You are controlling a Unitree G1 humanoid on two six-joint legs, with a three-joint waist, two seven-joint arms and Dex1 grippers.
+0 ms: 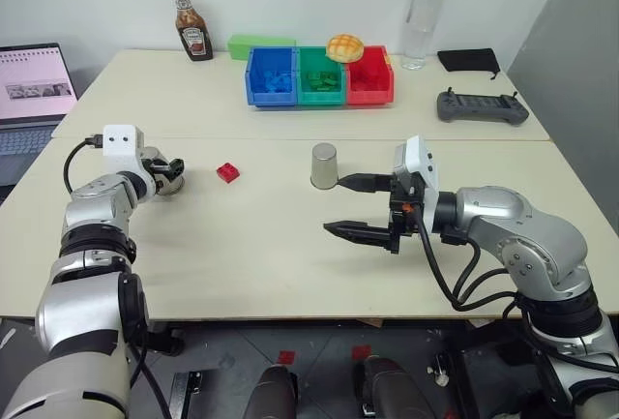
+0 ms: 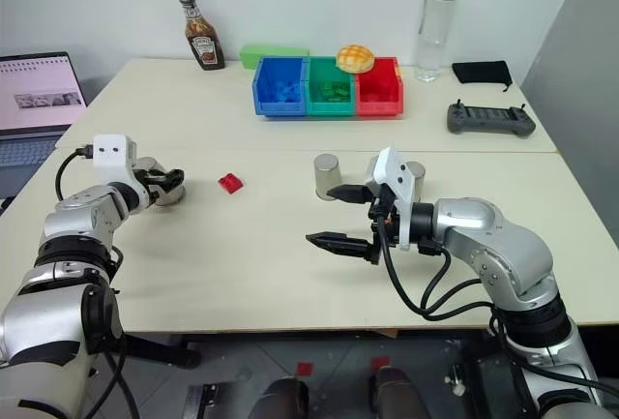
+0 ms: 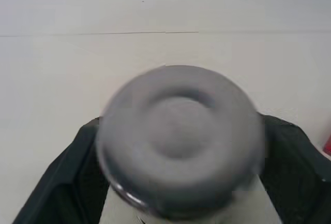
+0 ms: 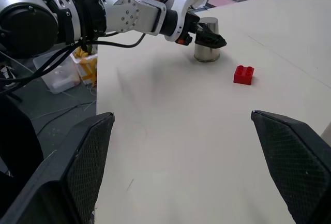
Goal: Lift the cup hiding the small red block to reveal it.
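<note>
Red block uncovered on the desk.
My left pincer spread around the steel cup; right pincer spread, idle.

The small studded toy brick is bright red against the pale cream surface. The shiny steel tumbler at the left claw is plain silver-grey, as is the upturned steel tumbler near the middle. Both claws have black fingers; the right claw sits on a silver arm with a white block at the wrist. At the back stand three plastic storage bins: blue, green and red. A yellow-orange bun with a criss-cross pattern rests on them. The sauce bottle is dark brown with a white cap, and the tall clear bottle has a pale green cap. The handheld controller is dark grey.
</note>
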